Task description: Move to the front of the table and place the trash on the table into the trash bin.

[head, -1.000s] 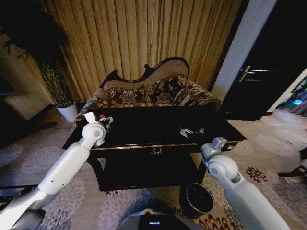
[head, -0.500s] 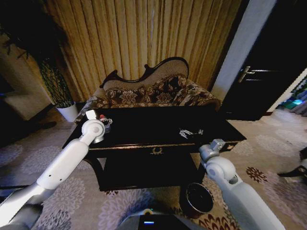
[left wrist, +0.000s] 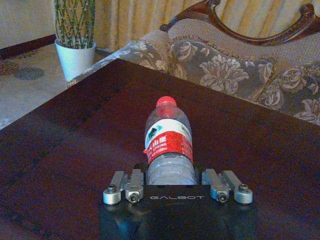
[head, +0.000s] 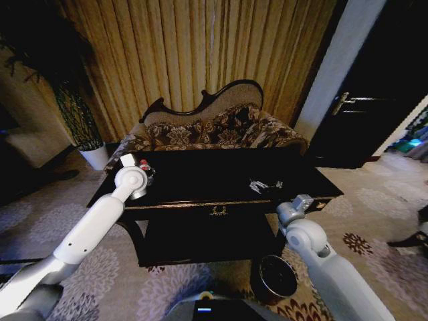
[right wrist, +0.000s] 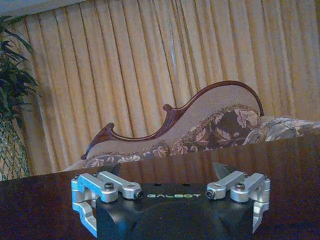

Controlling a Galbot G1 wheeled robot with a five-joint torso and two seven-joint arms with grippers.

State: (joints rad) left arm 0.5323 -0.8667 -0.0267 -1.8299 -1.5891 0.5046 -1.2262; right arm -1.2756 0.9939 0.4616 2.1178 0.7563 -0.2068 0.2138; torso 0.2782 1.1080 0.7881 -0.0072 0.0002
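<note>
Surface: you are facing the table, a glossy black top with gold trim and a gold emblem on its near edge.
Room: a patterned sofa is standing just behind the table, tan curtains are hanging behind that, a white plant pot is sitting far left, and a dark door is closing off the far right.
Trash bin: the trash bin is sitting on the carpet near the table's right front leg, much lower than the top.
Bottle: the bottle is lying on the table's left end, red cap pointing toward the sofa.
Other trash: small pale scraps are lying on the right half of the top; too small to tell apart.
Left gripper: the left gripper is hovering at the bottle's base with its jaws apart, one finger on each side.
Right gripper: the right gripper is waiting at the table's near right edge, jaws spread wide around nothing.
Wrist-only detail: your left wrist view is showing the bottle's red-and-white label; its print is partly readable.
Writing: you are reading "GALBOT" on both gripper bodies.
</note>
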